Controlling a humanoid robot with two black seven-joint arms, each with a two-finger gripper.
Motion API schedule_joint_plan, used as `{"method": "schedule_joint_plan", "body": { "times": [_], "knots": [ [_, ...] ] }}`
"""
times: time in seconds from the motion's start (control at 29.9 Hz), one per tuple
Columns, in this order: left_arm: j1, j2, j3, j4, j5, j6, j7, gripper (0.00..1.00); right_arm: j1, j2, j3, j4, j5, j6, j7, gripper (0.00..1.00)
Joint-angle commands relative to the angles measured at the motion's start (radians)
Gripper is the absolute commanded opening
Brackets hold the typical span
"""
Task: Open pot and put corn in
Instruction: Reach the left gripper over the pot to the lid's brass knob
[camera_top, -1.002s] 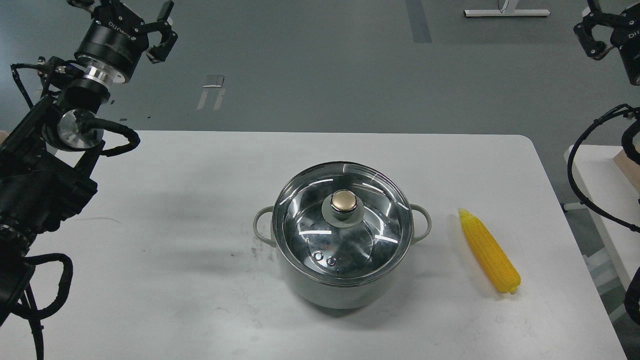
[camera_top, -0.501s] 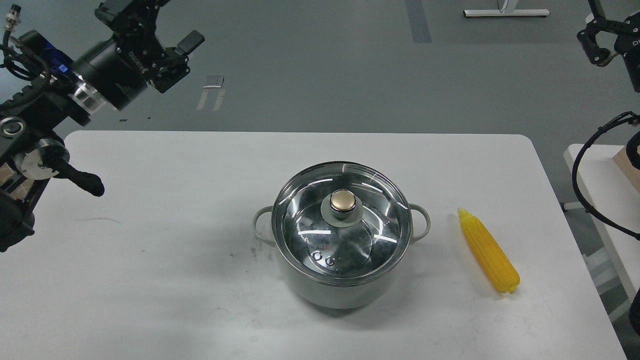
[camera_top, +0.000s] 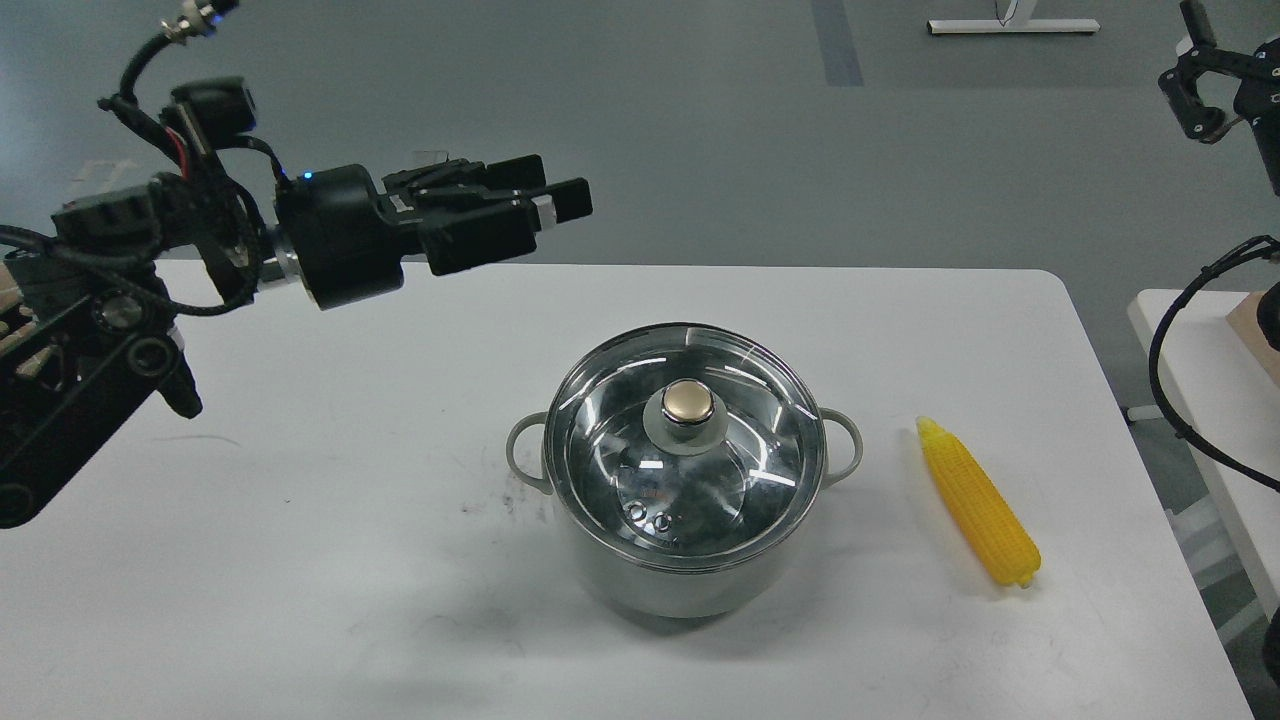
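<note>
- Grey floor fills the far background, with a white table (camera_top: 300, 560) taking up most of the view.
- A pale grey-green pot (camera_top: 690, 580) stands near the middle of the table, its two loop handles pointing left and right.
- A glass lid (camera_top: 600, 400) sits closed on the pot's rim, with a gold knob (camera_top: 688, 401) at its centre; the steel inside shows through the glass.
- The corn (camera_top: 978, 501) lies flat on the table to the right of the pot, apart from it, with its tapered tip toward the far side and its blunt end toward the near right.
- The left gripper (camera_top: 556, 198) reaches in from the left, held level above the far left part of the table and pointing right, well apart from the lid and pot. Its two fingers overlap in this view, one nearer the camera than the other, and nothing is between them.
- The right gripper (camera_top: 1200, 90) sits at the far right edge, high above the floor beyond the table; it is partly cut off by the frame, so I cannot tell how far its fingers are parted.
</note>
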Motion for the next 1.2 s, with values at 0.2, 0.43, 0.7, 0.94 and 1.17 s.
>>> {"method": "schedule_joint_plan", "body": {
  "times": [0.2, 0.43, 0.7, 0.94, 1.17],
  "knots": [
    [-0.020, -0.029, 0.340, 0.008, 0.369, 0.318, -0.067, 0.81, -0.004, -0.003, 0.003, -0.001, 0.000, 0.000, 0.000, 1.00],
    [-0.019, -0.102, 0.354, 0.030, 0.369, 0.319, -0.067, 0.81, -0.005, 0.007, 0.003, -0.001, 0.000, 0.000, 0.000, 1.00],
    [-0.036, -0.167, 0.374, 0.123, 0.369, 0.319, -0.067, 0.75, -0.007, 0.011, 0.004, 0.000, 0.000, 0.000, 0.001, 1.00],
    [-0.034, -0.173, 0.376, 0.148, 0.369, 0.319, -0.067, 0.73, -0.007, 0.011, 0.004, 0.000, 0.001, 0.000, 0.001, 1.00],
    [-0.036, -0.171, 0.397, 0.168, 0.369, 0.319, -0.067, 0.64, -0.007, 0.014, 0.004, 0.000, 0.001, 0.000, 0.001, 1.00]
  ]
}}
